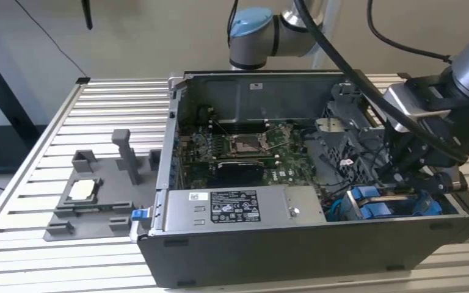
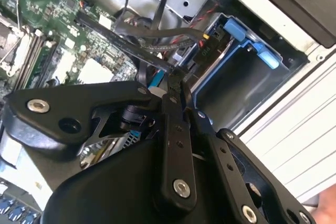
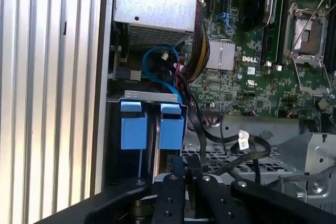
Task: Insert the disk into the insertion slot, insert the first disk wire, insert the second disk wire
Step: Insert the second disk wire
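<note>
Your tool (image 1: 420, 183) hangs low inside the open computer case (image 1: 300, 256), at the exterior view's right, just beside the disk (image 1: 378, 204). The disk's glossy blue plastic tabs stand upright in the insertion slot (image 3: 152, 97), a dark sheet-metal cage. The tool's matte black fingers (image 2: 176, 124) are pressed together, clenched on a thin black wire (image 2: 142, 51). The ribbed metal desk (image 1: 22, 244) carries the case.

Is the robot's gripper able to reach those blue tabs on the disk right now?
Probably yes. The gripper hangs inside the open case just beside the disk, whose blue tabs face it uncovered. Only loose cables run close by.
</note>
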`<state>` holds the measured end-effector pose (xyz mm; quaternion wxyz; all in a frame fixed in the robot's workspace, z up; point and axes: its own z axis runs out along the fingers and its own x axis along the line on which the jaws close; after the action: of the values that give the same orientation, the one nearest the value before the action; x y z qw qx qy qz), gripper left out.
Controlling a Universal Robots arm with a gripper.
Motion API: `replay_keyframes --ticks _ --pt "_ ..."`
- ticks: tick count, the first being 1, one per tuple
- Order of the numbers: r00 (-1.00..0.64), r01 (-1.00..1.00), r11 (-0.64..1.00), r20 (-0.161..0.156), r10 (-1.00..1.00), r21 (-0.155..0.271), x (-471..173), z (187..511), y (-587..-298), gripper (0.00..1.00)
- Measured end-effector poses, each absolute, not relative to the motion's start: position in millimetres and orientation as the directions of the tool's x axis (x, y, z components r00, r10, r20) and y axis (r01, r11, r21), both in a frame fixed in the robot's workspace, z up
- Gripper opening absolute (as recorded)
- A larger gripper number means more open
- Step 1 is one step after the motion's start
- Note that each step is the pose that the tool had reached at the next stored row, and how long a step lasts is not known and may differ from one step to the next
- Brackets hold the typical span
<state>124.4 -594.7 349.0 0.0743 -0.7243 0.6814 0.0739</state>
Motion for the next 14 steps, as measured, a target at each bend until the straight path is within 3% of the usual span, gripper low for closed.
replay_keyframes --ticks 14 --pt "0.038 -0.999 -0.044 -0.211 -0.977 0.022 129.0 348.8 -603.4 0.15"
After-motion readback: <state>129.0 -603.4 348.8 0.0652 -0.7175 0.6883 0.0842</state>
